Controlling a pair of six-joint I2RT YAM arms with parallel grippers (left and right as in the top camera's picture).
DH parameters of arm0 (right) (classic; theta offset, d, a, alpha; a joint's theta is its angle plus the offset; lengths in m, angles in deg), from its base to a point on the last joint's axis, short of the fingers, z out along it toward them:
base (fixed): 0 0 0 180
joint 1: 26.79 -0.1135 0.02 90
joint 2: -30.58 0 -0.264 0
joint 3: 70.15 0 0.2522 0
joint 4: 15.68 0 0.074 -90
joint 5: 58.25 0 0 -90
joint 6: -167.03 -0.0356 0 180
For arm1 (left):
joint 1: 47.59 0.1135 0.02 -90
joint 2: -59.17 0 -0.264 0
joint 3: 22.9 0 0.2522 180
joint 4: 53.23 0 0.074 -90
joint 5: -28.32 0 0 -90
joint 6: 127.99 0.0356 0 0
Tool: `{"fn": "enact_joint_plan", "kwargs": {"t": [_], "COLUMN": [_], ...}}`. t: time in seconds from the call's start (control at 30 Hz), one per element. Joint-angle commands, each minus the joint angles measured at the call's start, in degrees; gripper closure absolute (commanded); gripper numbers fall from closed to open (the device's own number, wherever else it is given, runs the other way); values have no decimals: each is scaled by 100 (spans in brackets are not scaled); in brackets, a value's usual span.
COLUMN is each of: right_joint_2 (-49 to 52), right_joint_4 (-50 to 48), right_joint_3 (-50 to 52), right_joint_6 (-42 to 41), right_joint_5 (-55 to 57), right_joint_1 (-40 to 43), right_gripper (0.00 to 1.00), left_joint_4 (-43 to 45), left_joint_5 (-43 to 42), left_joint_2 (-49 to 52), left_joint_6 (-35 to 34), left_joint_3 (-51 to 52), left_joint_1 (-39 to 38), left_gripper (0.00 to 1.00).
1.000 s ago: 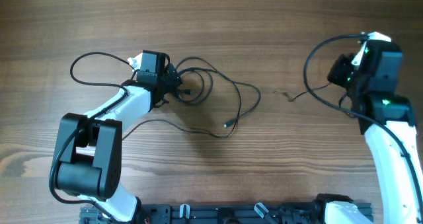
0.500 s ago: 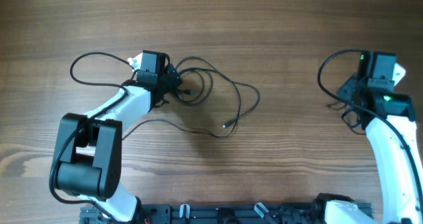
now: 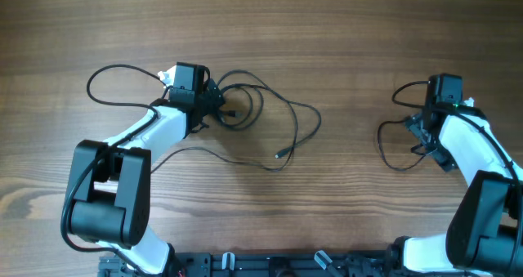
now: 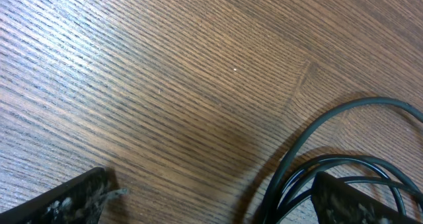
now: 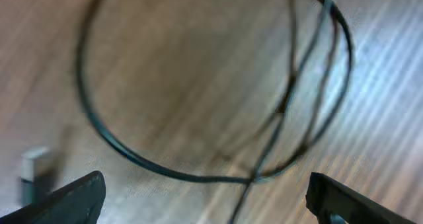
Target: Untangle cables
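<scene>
The brown wood-grain table carries two white-and-black arms: the left gripper is left of centre, jaws spread wide and empty, and the right gripper at the right is likewise wide open, holding nothing. The thin dark cables lie loosely tangled right beside the left gripper, trailing toward the centre, while one separate thin dark cable loop lies flat just ahead of the right gripper's parted fingers

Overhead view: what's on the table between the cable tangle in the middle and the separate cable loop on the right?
Nothing: only bare table between the tangle and the loop, as the overhead view shows.
</scene>
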Motion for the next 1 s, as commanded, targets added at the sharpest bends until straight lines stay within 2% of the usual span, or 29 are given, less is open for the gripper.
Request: {"fn": "enact_joint_plan", "kwargs": {"t": [0.0, 0.23, 0.27, 0.3, 0.37, 0.4, 0.43, 0.47, 0.57, 0.67, 0.8, 0.87, 0.97], "right_joint_2": [103, 140, 155, 190, 378, 562, 651, 702, 601, 507, 507, 522, 673], "right_joint_4": [-420, -1373, -1698, -2057, -2533, -2697, -2728, -2743, -2898, -2575, -2378, -2542, -2557], "right_joint_3": [103, 1058, 1180, 1300, 1401, 1401, 1401, 1401, 1097, 52, -1091, -1217, -1139], "right_joint_6": [431, 68, 153, 367, 682, 811, 837, 828, 1128, 1633, 2673, 3217, 3467], "right_joint_5": [-66, -308, -304, -341, -498, -498, -496, -498, -647, -599, -555, -564, -603], "right_joint_1": [13, 118, 181, 236, 330, 334, 334, 334, 345, 804, 2188, 3145, 3958], "right_gripper": [0, 3, 5, 11, 35, 73, 89, 96, 96, 96, 96, 95, 96], "left_joint_4": [-197, -197, -199, -197, -197, -199, -199, -197, -197, -197, -197, -197, -197], "left_joint_5": [-160, -160, -160, -160, -160, -160, -160, -160, -160, -160, -160, -160, -160], "left_joint_2": [297, 297, 297, 297, 297, 297, 297, 297, 297, 297, 297, 297, 297], "left_joint_6": [-81, -81, -81, -83, -81, -83, -81, -81, -81, -81, -81, -81, -81], "left_joint_3": [282, 282, 282, 282, 282, 282, 282, 282, 282, 282, 282, 282, 282], "left_joint_1": [46, 46, 46, 46, 46, 46, 46, 46, 46, 46, 46, 46, 46], "left_gripper": [0, 0, 0, 0, 0, 0, 0, 0, 0, 0, 0, 0, 0]}}
